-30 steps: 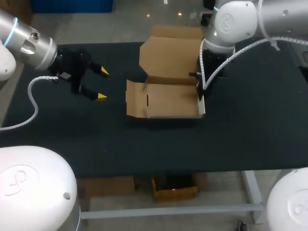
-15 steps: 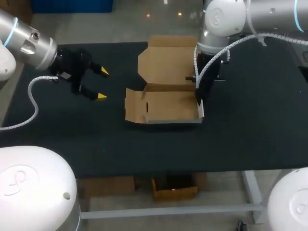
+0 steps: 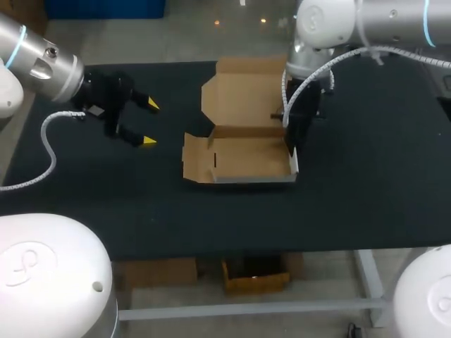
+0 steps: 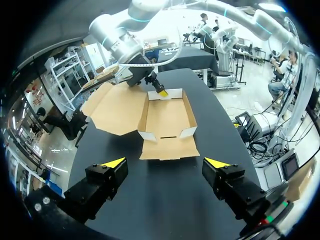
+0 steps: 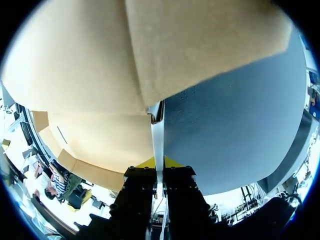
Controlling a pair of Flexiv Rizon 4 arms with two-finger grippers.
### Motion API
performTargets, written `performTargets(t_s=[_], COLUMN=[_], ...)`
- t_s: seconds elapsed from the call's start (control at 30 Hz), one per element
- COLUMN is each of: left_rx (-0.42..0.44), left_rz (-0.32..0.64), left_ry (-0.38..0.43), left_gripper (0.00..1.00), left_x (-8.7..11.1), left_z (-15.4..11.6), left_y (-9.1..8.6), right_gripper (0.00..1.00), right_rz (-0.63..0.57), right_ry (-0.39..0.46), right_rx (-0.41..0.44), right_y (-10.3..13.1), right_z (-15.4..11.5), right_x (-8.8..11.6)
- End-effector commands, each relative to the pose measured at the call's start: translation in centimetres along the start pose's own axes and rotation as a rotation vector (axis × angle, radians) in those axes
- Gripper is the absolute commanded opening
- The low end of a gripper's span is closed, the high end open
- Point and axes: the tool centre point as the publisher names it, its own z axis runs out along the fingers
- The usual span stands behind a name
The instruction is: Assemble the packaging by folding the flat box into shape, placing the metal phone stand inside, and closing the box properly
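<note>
One cardboard box (image 3: pixel 248 153) sits open in the middle of the black table (image 3: pixel 352 197), one end wall clamped between the fingers of the right gripper (image 5: pixel 158 162), while the second, left gripper (image 3: pixel 149 124) hangs well apart from it, fingers spread.

The brown cardboard box (image 3: pixel 239 156) sits open in the middle of the black table (image 3: pixel 352 197). Its walls stand up and its lid (image 3: pixel 243 88) leans back.

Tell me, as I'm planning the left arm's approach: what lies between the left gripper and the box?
Only bare table; the head view shows nothing between the left gripper and the box.
</note>
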Motion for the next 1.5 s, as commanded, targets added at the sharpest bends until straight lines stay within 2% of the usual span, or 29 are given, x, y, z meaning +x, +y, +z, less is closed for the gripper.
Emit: performTargets(t_s=[0.03,0.33,0.97,1.5], left_rx=[-0.002,-0.002,-0.002,-0.002], left_rz=[0.0,0.0,0.0,0.0], left_ry=[0.003,0.003,0.003,0.003], left_gripper=[1.0,1.0,1.0,1.0], left_x=[-0.1,-0.1,-0.1,-0.1], left_z=[-0.1,-0.1,-0.1,-0.1], left_y=[0.0,0.0,0.0,0.0], right_gripper=[0.0,0.0,0.0,0.14], right_rz=[0.006,0.01,-0.023,-0.038], right_ry=[-0.002,-0.019,-0.024,-0.008], right_rx=[0.027,0.022,0.05,-0.006], right_y=[0.1,-0.6,-0.5,-0.3], right_z=[0.4,1.5,3.1,3.8], right_x=[0.0,-0.4,-0.3,-0.5])
